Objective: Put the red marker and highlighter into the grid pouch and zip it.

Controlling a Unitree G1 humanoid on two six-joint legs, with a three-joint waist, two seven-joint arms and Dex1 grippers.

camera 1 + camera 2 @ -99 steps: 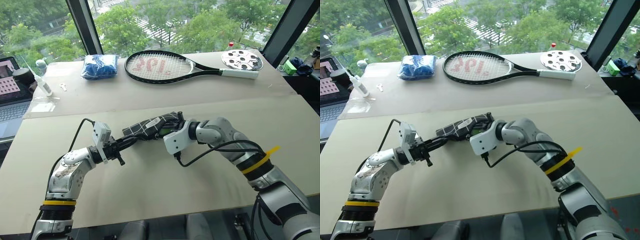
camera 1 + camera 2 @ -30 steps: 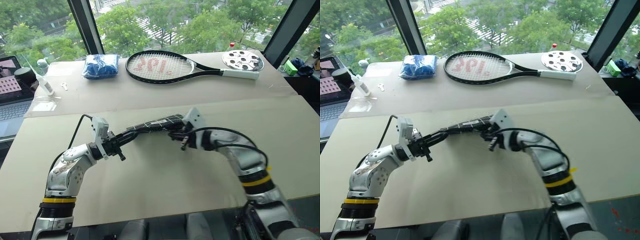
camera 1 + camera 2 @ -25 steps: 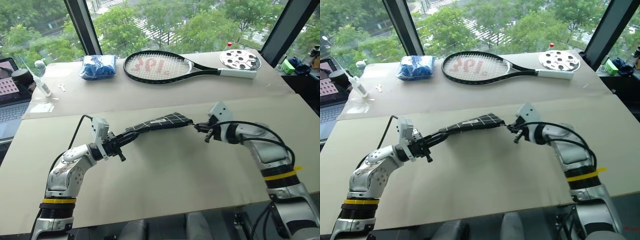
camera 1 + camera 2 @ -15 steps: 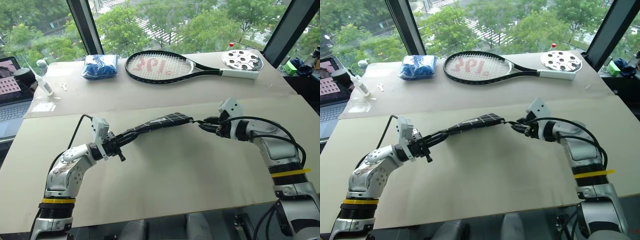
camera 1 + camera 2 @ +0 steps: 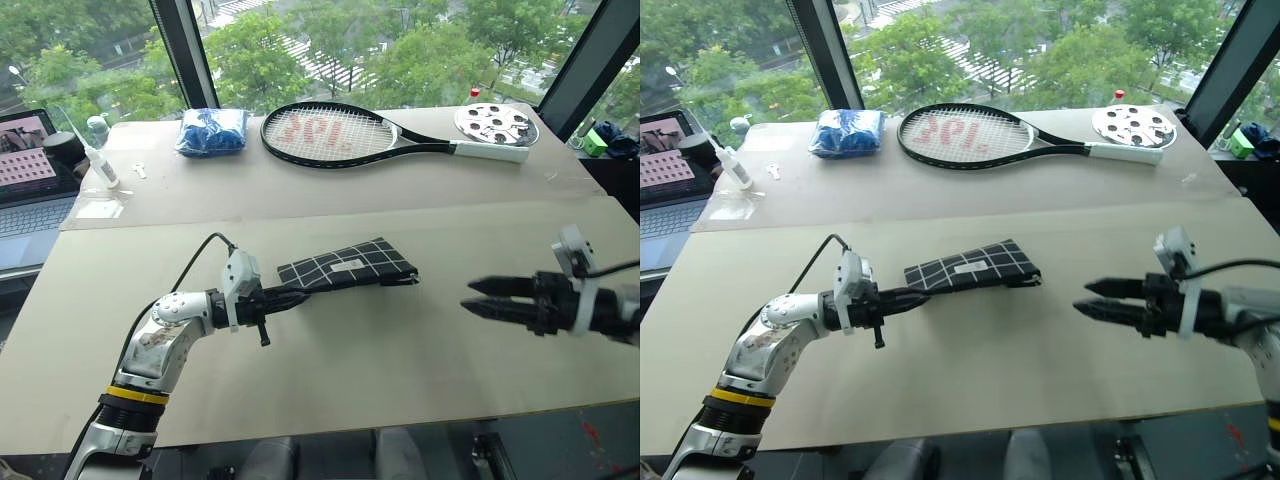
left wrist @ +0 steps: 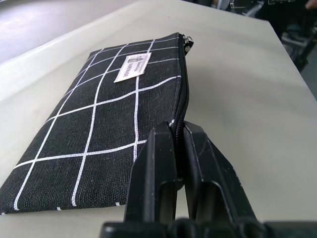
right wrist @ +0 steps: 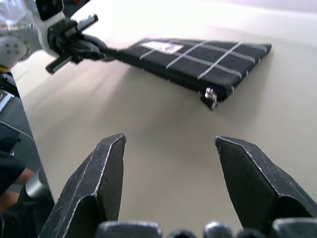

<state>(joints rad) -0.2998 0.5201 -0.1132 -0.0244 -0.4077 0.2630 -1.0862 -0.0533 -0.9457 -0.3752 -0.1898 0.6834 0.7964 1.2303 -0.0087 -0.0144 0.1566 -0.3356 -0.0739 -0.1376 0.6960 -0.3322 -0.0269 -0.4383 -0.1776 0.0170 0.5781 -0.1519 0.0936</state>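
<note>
Beige tabletop [image 5: 330, 370] before window, tennis racket [image 5: 340, 135] at upper centre. Flat black fabric grid pouch with white lines and white label [image 5: 345, 268] at frame centre, zipper closed to pull end, so task probably done. Left gripper [image 5: 295, 296] pinching pouch corner at zipper edge. Right gripper [image 5: 470, 298] at right, fingers spread, empty, well apart from pouch. Pouch probably light, soft, floppy; best gripped at seam or corner.
</note>
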